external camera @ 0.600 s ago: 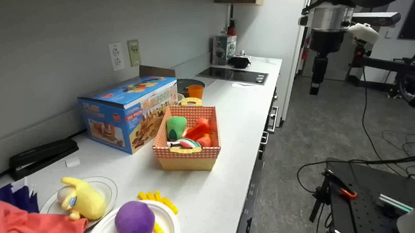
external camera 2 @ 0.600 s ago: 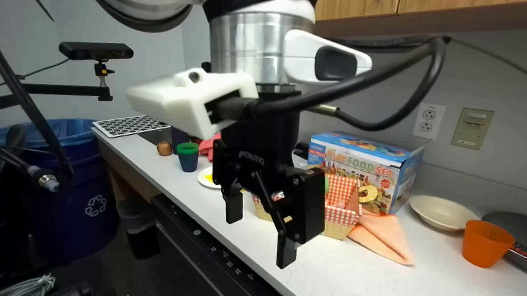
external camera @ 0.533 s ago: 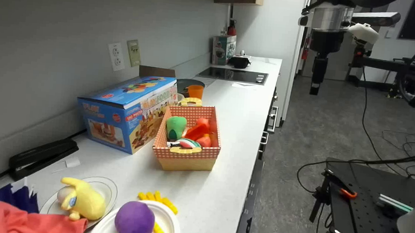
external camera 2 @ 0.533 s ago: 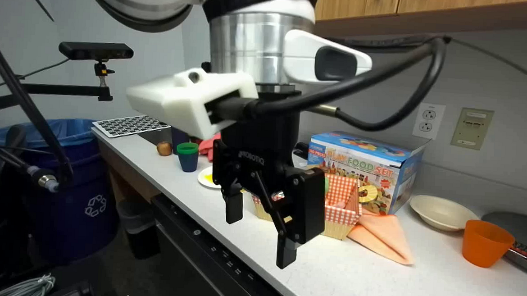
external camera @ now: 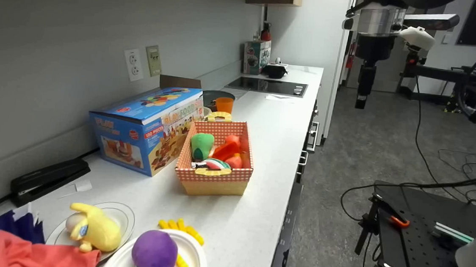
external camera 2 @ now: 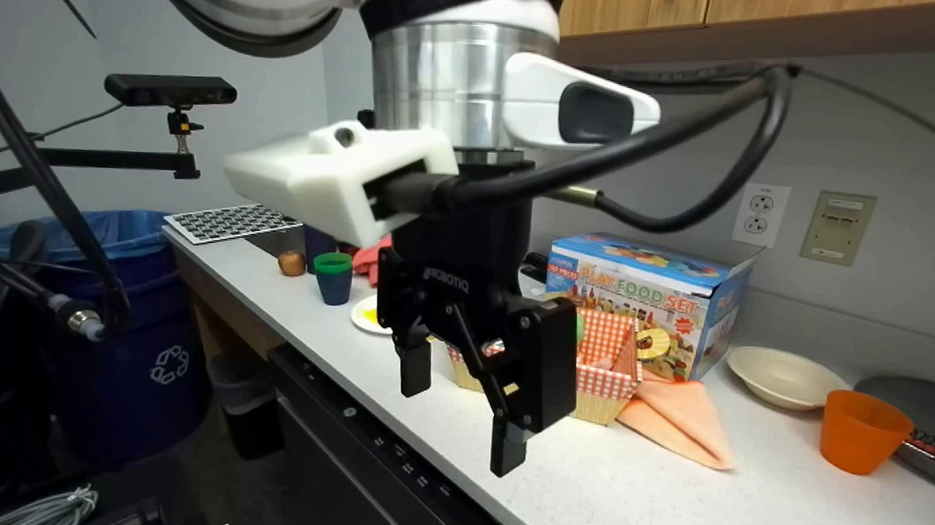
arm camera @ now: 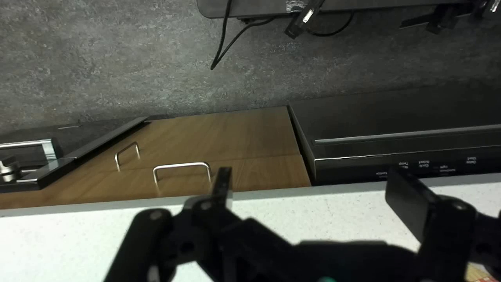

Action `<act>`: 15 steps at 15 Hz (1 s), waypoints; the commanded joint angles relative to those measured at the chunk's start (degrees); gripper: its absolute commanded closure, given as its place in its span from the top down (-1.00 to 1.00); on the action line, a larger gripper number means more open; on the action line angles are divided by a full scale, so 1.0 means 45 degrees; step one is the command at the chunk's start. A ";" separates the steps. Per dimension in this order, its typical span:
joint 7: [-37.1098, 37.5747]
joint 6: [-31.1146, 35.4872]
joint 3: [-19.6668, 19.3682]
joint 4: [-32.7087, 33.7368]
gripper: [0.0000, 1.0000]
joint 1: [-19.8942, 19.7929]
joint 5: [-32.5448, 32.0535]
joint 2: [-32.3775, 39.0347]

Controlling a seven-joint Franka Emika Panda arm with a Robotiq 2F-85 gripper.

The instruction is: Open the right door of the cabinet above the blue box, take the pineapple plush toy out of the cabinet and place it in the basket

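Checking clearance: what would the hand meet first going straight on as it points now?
Probably the grey floor: in an exterior view the hand points down, its line passing outside the counter. The cable looping near that line might get brushed first; depth is unclear.

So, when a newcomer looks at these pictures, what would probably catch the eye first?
Probably the big black pincer, hanging with its jaws apart in the middle of an exterior view. After that, the bright blue box by the wall, with the checked basket beside it. In an exterior view, a round purple toy on a white plate also stands out near the bottom.
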 commanded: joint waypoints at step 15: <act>0.0599 -0.0341 0.0563 0.0195 1.00 0.0201 0.0325 -0.0061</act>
